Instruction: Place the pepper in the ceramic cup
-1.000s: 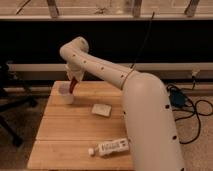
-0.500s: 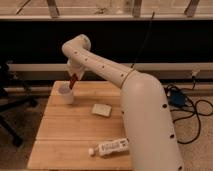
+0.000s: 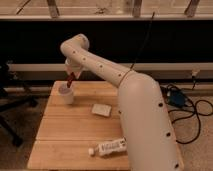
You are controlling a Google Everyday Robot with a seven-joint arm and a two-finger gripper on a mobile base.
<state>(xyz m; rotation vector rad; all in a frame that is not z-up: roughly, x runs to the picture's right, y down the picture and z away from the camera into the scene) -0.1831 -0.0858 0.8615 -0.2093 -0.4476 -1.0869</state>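
The white ceramic cup [image 3: 66, 94] stands near the far left corner of the wooden table [image 3: 75, 132]. My gripper [image 3: 71, 76] hangs just above the cup's right rim at the end of the long white arm. It is opening around the slim dark red pepper [image 3: 70, 81]. The pepper points down, with its lower tip at about the level of the cup's opening.
A flat pale square pad [image 3: 102, 109] lies mid-table to the right of the cup. A white labelled tube [image 3: 111, 147] lies near the front edge. My arm's thick white body [image 3: 145, 125] covers the table's right side. A black chair base [image 3: 10, 110] stands at the left.
The gripper with the pepper has shifted slightly, staying at about the same height. The cup, pad and tube have not moved.
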